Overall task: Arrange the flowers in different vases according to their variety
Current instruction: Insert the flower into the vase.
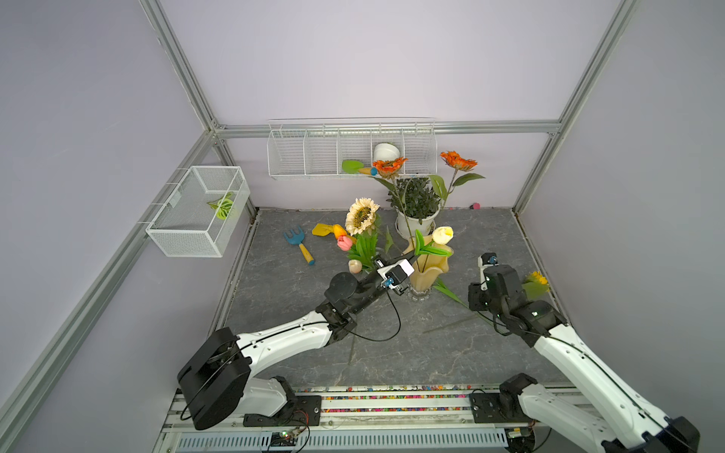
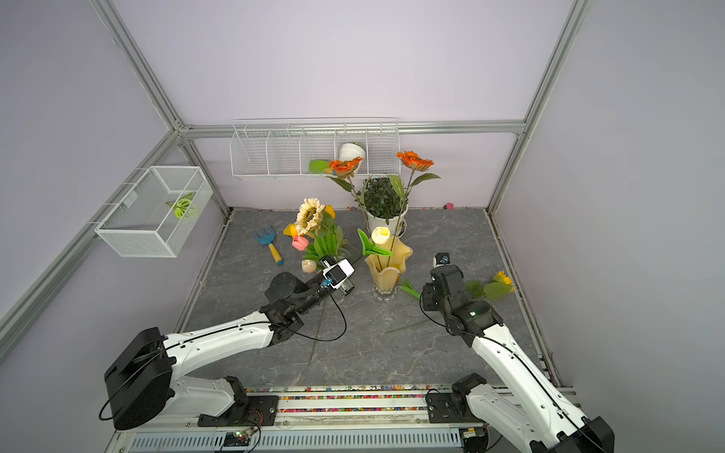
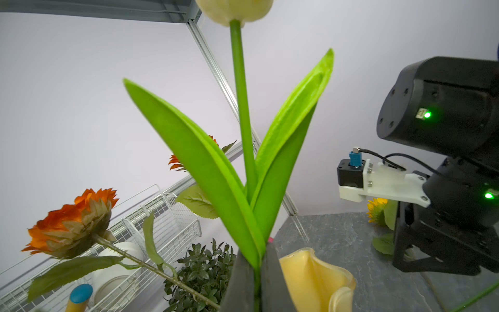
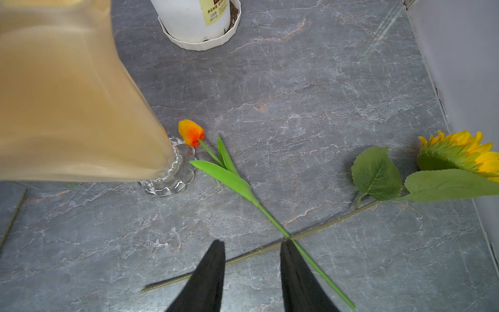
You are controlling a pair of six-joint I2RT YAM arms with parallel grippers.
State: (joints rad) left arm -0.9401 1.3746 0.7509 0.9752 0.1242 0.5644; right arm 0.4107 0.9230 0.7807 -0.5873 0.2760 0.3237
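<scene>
The cream tulip (image 1: 442, 234) stands nearly upright, bud on top. Its long axis runs down between two leaves to the leaf base, where the left gripper (image 3: 257, 270) is pressed together on it. The tulip is just beside the wavy rim of the pale-yellow vase (image 3: 318, 278), on the left arm's side. The stem below the fingers is hidden, so I cannot tell whether its end is inside the mouth. That vase carries orange blooms (image 1: 389, 166), and the tulip probably belongs in there with them. On the vase's opposite side the right gripper (image 4: 253, 243) hangs spread and empty. Below it the orange tulip (image 4: 191, 133), its bud just beside the vase's foot, crosses stems with the yellow sunflower (image 4: 459, 154).
</scene>
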